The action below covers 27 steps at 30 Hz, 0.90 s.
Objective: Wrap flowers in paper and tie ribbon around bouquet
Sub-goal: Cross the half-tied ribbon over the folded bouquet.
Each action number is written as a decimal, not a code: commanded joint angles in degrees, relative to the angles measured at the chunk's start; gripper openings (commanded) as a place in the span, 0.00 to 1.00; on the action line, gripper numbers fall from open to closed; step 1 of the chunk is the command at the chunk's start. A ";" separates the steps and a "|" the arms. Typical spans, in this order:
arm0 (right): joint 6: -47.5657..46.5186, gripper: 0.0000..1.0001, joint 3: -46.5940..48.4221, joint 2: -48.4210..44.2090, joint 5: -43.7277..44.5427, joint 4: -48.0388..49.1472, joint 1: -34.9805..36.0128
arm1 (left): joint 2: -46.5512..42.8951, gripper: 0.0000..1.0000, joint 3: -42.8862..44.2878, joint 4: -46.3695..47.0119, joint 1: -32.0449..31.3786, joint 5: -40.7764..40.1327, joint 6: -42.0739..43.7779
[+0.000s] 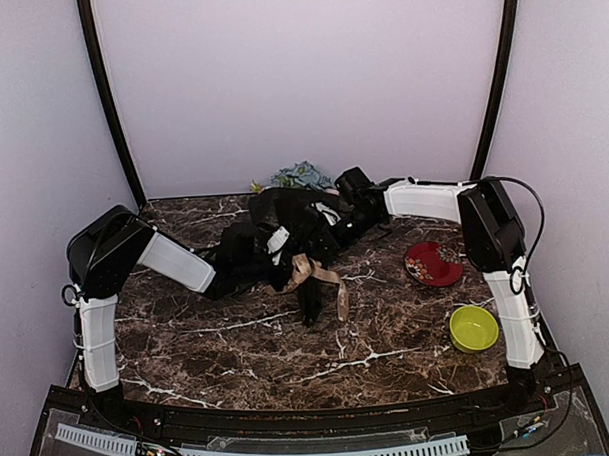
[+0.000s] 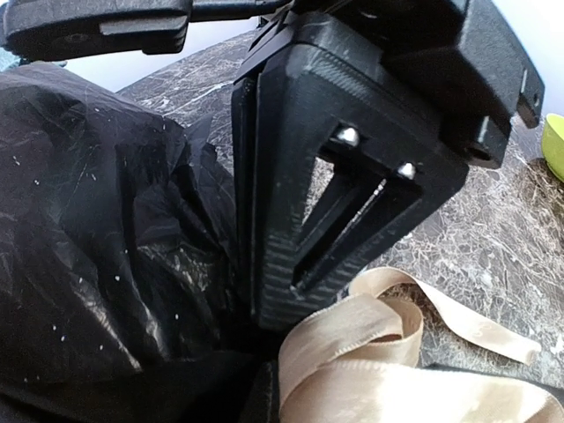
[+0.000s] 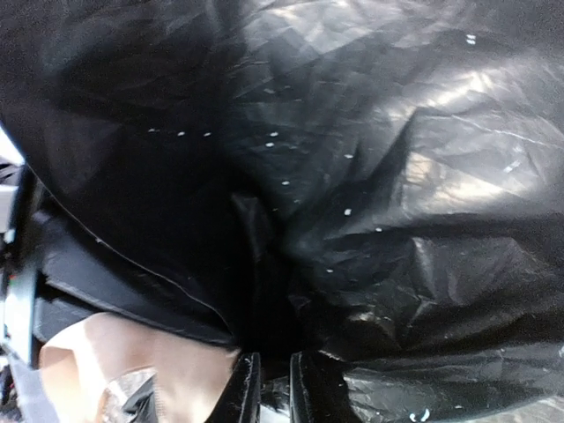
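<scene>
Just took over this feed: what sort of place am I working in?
Probably a lab test booth: plain pale walls close in a marbled tabletop, with curved black frame poles at the back corners.

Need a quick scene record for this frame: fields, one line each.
paper: black, crumpled, bunched around flowers
flowers: tops show at far end
ribbon: beige, looped beside paper
left fingers: shut, tips by paper and ribbon
right fingers: nearly together, paper fold between
plate: red, right side
bowl: green, near right
</scene>
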 commanded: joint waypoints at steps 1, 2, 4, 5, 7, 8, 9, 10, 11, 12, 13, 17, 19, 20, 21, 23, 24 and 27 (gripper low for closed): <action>-0.55 0.13 -1.76 -0.30 -9.74 -0.13 1.05 | -1.34 0.01 -1.07 1.17 0.39 0.89 0.62; -0.50 0.13 -1.88 -0.16 -10.55 -0.20 1.03 | -1.38 0.03 -1.11 1.29 0.43 1.35 0.66; -0.36 0.12 -2.35 -0.08 -11.04 -0.12 1.02 | -1.65 0.07 -1.42 1.47 0.47 2.77 0.95; -0.22 0.12 -2.61 -0.15 -11.22 0.05 0.98 | -1.76 0.09 -1.50 1.45 0.60 3.45 0.84; -0.03 0.12 -3.06 -0.25 -11.82 0.37 1.03 | -2.04 0.13 -1.80 1.16 0.95 4.40 0.19; 0.06 0.12 -3.36 -0.40 -12.38 0.51 1.02 | -2.19 0.15 -2.01 0.80 1.28 5.14 -0.08; 0.04 0.12 -3.63 -0.67 -12.94 0.67 0.98 | -2.37 0.16 -2.10 0.37 1.45 6.02 -0.35; 0.12 0.12 -4.05 -1.00 -13.58 0.96 1.01 | -2.61 0.17 -2.18 -0.26 1.68 6.54 -0.60; 0.21 0.12 -4.47 -1.35 -14.15 1.35 0.97 | -2.88 0.18 -2.44 -0.75 1.87 6.81 -0.83; 0.38 0.12 -4.92 -1.70 -14.71 1.74 1.01 | -3.14 0.18 -2.77 -1.15 2.07 6.92 -1.13; 0.50 0.12 -5.43 -2.08 -15.09 2.05 0.99 | -3.51 0.19 -3.20 -1.26 2.46 7.26 -1.42; 1.45 0.12 -7.60 -3.07 -16.75 4.14 0.97 | -3.82 0.23 -3.90 -2.19 2.82 8.51 -1.98; 2.28 0.11 -8.90 -3.48 -17.90 5.60 1.10 | -3.69 0.23 -3.45 -3.42 2.82 8.89 -1.52; 2.76 0.11 -9.32 -3.61 -18.15 6.29 1.12 | -3.67 0.23 -3.32 -3.82 2.82 9.19 -1.23; 3.31 0.11 -9.69 -3.80 -18.64 7.01 1.20 | -3.60 0.23 -3.37 -3.98 2.82 9.33 -1.08; 3.96 0.11 -10.29 -4.05 -19.45 8.18 1.35 | -3.58 0.23 -3.46 -4.01 2.82 9.68 -0.91; 4.32 0.11 -10.68 -4.21 -19.91 8.86 1.47 | -3.58 0.23 -3.48 -4.09 2.82 9.89 -0.83; 6.44 0.11 -11.91 -4.76 -20.77 11.97 1.63 | -3.58 0.24 -3.58 -4.32 2.82 10.48 -0.49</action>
